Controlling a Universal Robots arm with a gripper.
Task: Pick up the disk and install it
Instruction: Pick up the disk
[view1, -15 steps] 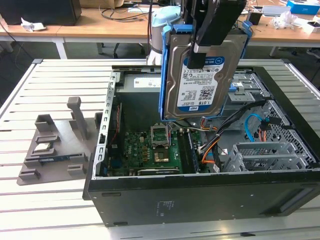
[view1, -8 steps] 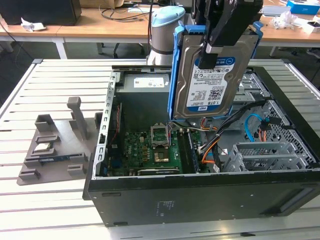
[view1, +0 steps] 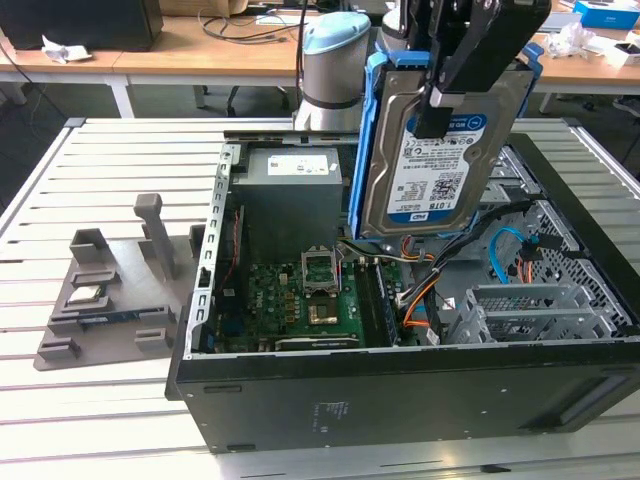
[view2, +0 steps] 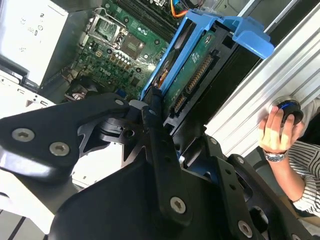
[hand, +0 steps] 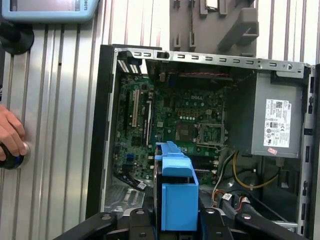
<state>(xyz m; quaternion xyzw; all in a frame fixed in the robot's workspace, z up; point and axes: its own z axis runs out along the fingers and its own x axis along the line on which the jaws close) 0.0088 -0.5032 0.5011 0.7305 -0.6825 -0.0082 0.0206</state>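
Observation:
The disk (view1: 430, 170), a silver hard drive with a white-and-blue label in a blue carrier bracket, hangs upright above the open computer case (view1: 400, 400). My gripper (view1: 440, 100) is shut on its upper part, one black finger lying across the label side. In the second wrist view the disk's (view2: 192, 75) green circuit-board side and blue frame stick out past the gripper (view2: 160, 115) towards the motherboard. In the first wrist view the blue carrier (hand: 177, 200) sits between the fingers (hand: 207, 220) over the case's interior.
Inside the case lie the motherboard (view1: 300, 300), the grey power supply (view1: 290, 190), loose cables (view1: 420, 300) and a metal drive cage (view1: 530, 310). A grey fixture (view1: 110, 290) stands on the slatted table at the exterior view's left. A person's hand (hand: 10, 135) rests on a button beside the case.

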